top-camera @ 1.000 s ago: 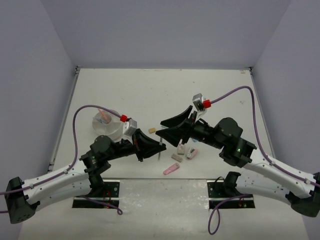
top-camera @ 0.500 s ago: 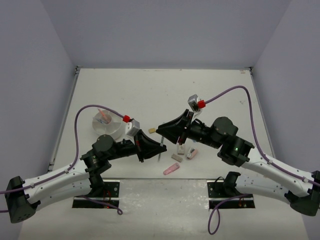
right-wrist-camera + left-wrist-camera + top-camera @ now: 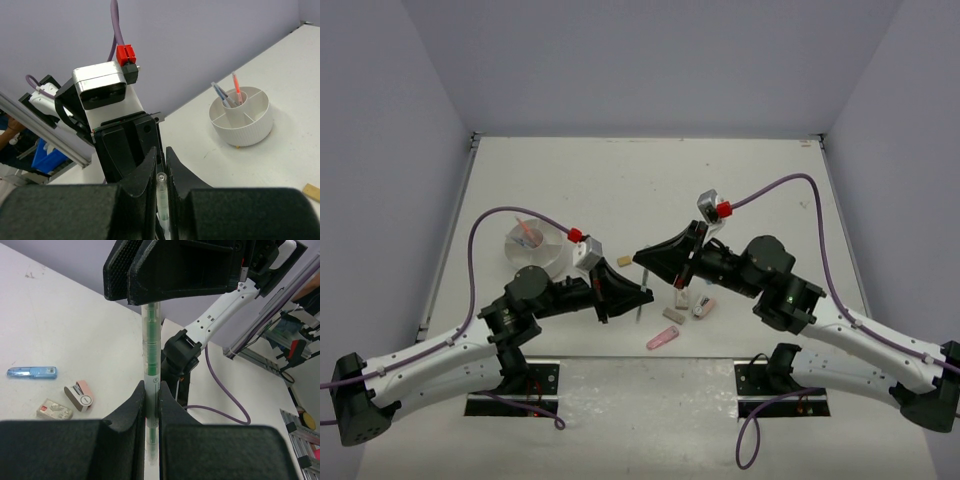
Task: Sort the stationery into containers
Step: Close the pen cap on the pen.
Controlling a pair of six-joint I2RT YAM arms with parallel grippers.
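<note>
A clear pen with a green core stands upright between both arms, above the table. My left gripper is shut on its lower part, and my right gripper is shut on its upper end. In the top view the pen hangs between the left gripper and the right gripper. The round white container sits to the left, with an orange pen and a blue pen upright in its middle compartment.
A tan eraser lies just behind the grippers. Under the right arm lie small blocks, a pink-and-white piece and a pink marker. A blue marker and a grey block show in the left wrist view.
The right gripper stayed at the pen and its wide-open jaws closed on the upper end. The left gripper kept its hold and barely moved.
</note>
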